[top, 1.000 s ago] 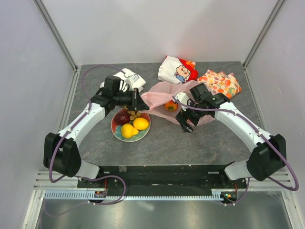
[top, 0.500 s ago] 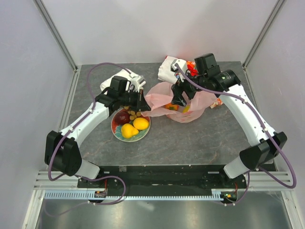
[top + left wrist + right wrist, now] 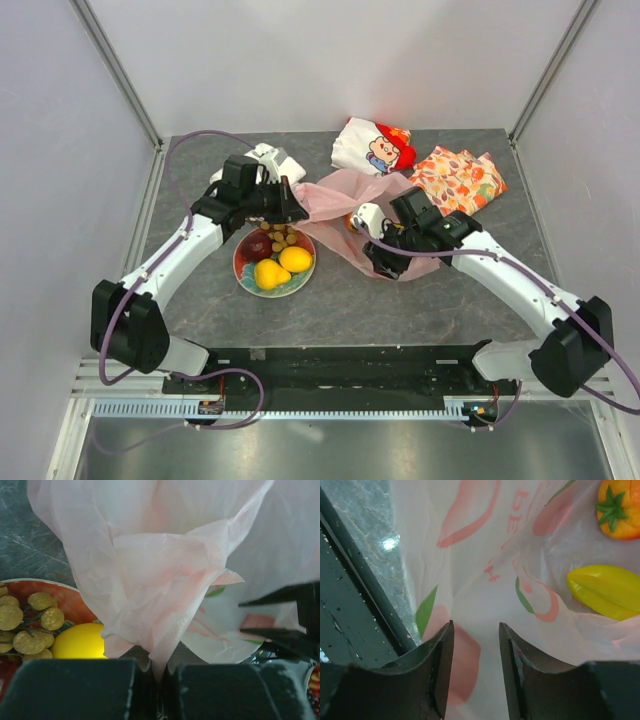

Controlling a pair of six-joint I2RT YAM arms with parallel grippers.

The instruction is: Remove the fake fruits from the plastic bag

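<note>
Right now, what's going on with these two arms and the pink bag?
The left tool is shut on a fold of the pink plastic bag, beside the red plate where several fake fruits sit. The right tool, jaws partly open, is down against the bag. An orange fruit and a yellow starfruit are in the bag.

1. Bag (image 3: 485,555): translucent pale pink, red and green print.
2. Orange fruit (image 3: 620,510), ahead-right of right gripper (image 3: 476,630): green stalk.
3. Ridged fruit (image 3: 607,591) beside it: yellow.
4. Grapes (image 3: 30,625), left of left gripper (image 3: 157,672): dull brown.
5. Plate (image 3: 75,602) under them: red, pale rim.
6. Cartoon cloth (image 3: 372,147): white.
</note>
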